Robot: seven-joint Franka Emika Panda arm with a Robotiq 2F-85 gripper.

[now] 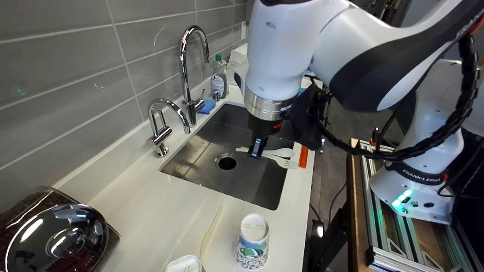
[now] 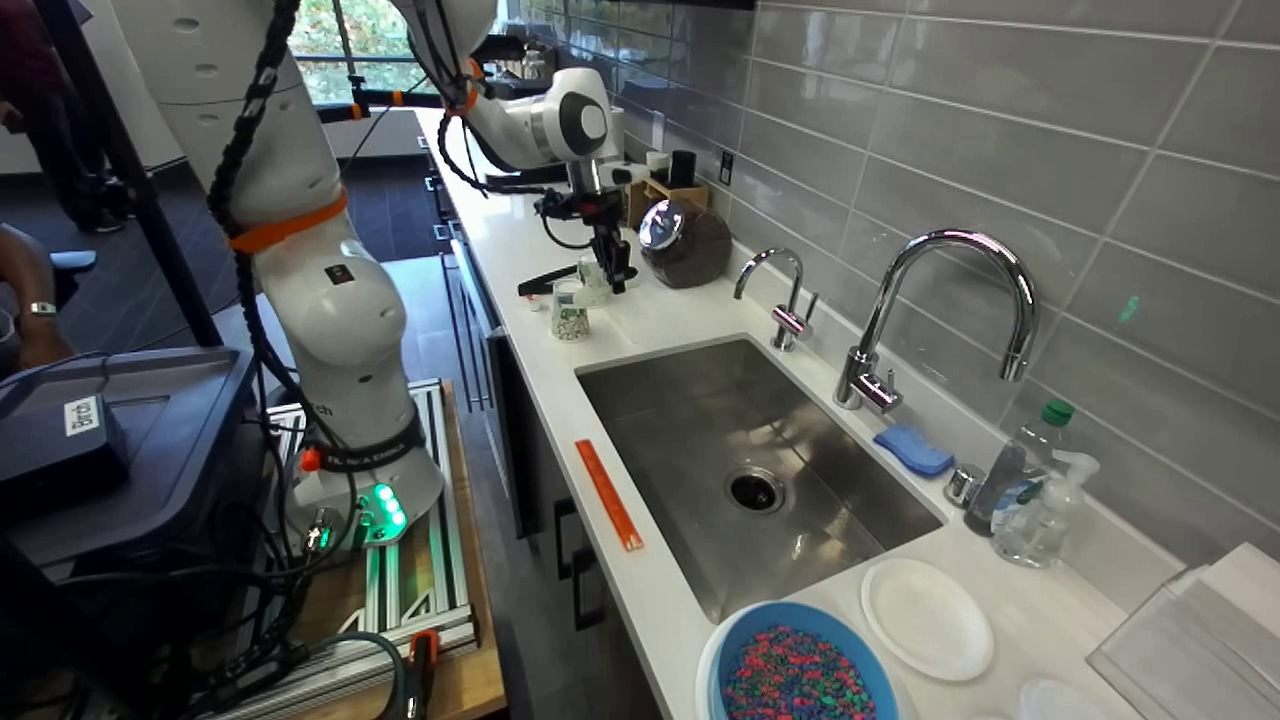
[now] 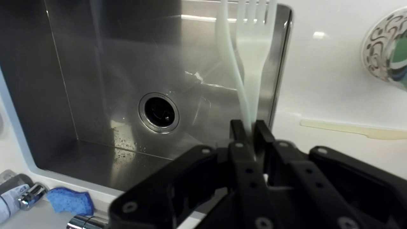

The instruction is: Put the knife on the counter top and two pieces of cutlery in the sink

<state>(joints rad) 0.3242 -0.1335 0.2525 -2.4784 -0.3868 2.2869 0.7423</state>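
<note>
"What's in your grip?"

"My gripper is clenched on two pale pieces of cutlery at once: a fork and a spoon, their handles pinched together between the fingers."

"Where does that put them?"

"Over the sink, to one side of the drain. In an exterior view the tines overlap the rim; I can't tell how high they hang. My feeds disagree, mind you: in an exterior view my arm reaches beyond the sink, near the cups."

"And the knife?"

"Flat on the counter top, handle end toward the sink, beside a patterned cup standing bottom up."

"Any writing you can make out?"

"FRANKA EMIKA, on the black band round the robot base. The start of the same name shows along the arm, running out of view. In an exterior view a white label on a black box reads Birch. The upturned cup's base carries fine print, too small for me from here."

"The soap bottle?"

"Green cap, a label I can't read. An orange strip lies on the counter top beside the sink; whether it bears lettering, I can't tell."
</note>
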